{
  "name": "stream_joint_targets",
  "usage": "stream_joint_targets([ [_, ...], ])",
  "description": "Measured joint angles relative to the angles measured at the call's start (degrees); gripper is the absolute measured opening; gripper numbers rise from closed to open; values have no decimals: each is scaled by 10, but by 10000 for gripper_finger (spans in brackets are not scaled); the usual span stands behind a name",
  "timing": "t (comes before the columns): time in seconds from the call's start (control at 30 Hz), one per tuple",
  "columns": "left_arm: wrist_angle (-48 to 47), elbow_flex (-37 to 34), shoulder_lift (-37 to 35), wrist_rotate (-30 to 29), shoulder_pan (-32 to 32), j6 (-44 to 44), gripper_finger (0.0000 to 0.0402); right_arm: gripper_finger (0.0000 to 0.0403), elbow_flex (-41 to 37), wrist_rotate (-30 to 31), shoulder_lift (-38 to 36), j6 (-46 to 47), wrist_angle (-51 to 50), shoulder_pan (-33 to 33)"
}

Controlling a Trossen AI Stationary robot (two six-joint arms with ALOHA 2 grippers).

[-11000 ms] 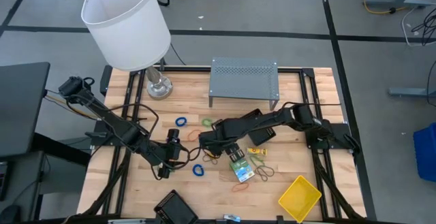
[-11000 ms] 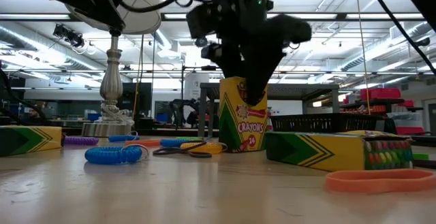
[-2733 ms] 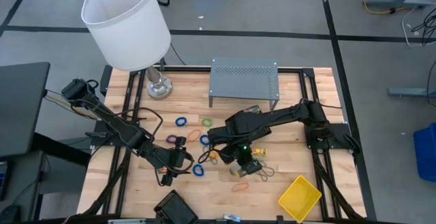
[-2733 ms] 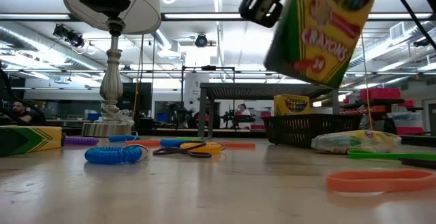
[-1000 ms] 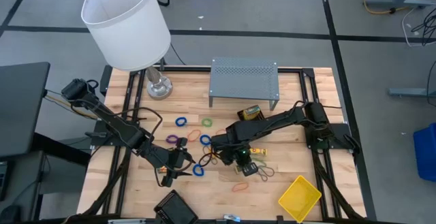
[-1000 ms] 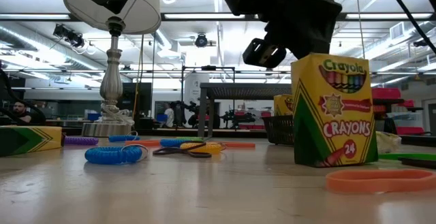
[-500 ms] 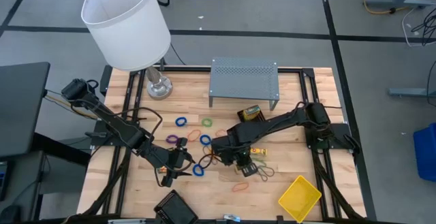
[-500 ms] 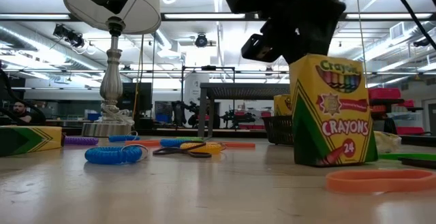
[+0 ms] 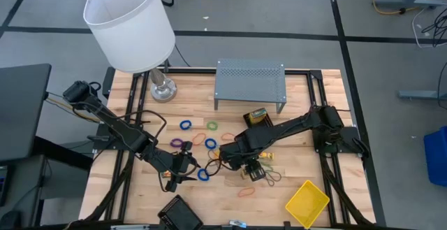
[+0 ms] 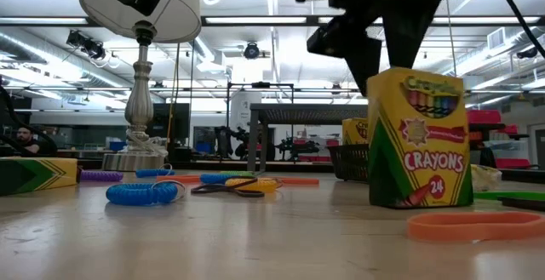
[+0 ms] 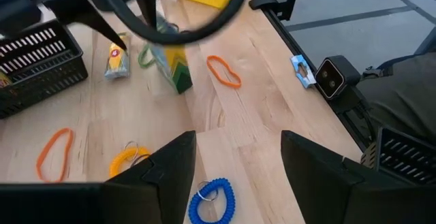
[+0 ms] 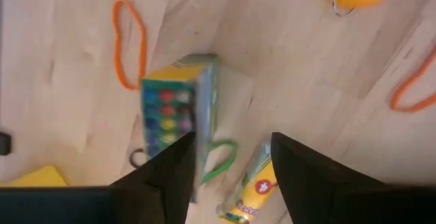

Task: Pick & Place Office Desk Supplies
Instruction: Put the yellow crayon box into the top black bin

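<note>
**One crayon box upright on desk, right end effector parted above it**

Right end effector hangs just over the crayon box, fingers spread, gripping nothing. Box stands upright on the desk, just beside an orange rubber band; likely stood on end so it stays graspable from above. A second crayon box sits in the black mesh tray. Left end effector waits near the blue coil band, fingers apart, empty.

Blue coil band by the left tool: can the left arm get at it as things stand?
Probably yes. The blue coil band lies on bare wood just ahead of the open left tool, nothing between them.
</note>
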Motion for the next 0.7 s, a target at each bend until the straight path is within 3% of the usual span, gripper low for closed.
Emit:
stream_joint_targets([
  [0.27, 4, 0, 0, 0, 0, 2, 220, 199, 63, -6, -5, 30, -29, 20],
  [0.43, 4, 0, 0, 0, 0, 3, 220, 199, 53, -7, -6, 61, -27, 46],
  [0.7, 4, 0, 0, 0, 0, 11, 220, 199, 4, 67, -6, 96, -4, 73],
])
